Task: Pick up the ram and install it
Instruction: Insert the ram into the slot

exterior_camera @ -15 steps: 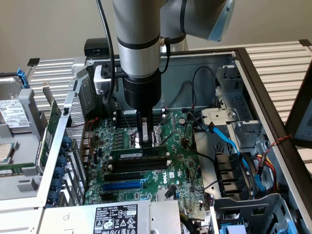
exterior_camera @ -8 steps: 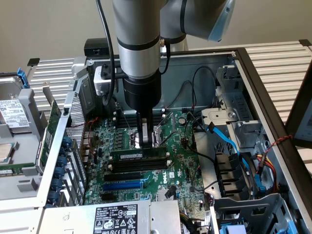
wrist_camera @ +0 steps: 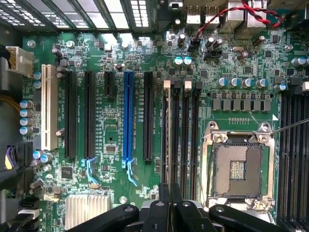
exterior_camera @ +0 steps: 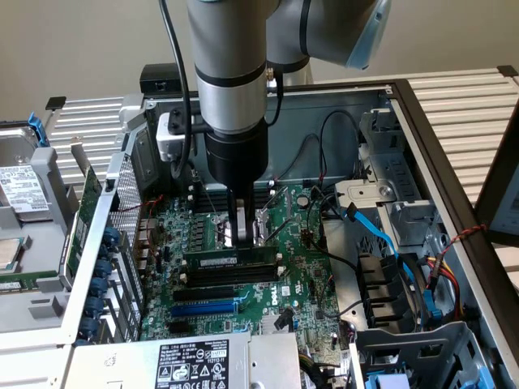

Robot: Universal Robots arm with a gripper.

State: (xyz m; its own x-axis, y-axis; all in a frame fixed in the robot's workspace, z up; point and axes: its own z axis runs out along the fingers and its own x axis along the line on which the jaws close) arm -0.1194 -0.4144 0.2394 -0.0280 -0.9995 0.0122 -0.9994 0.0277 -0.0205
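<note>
Exterior view: ram (exterior_camera: 231,260) stands slotted in motherboard (exterior_camera: 298,284) inside case (exterior_camera: 340,99)

**Poised over the ram (exterior_camera: 212,260)**

Hangs straight down into the open computer case (exterior_camera: 381,105), gripper (exterior_camera: 242,237) pinched closed just above the ram, set on edge among black slots (exterior_camera: 227,280) on the motherboard (exterior_camera: 292,284), near the blue slot (exterior_camera: 207,309).
</note>
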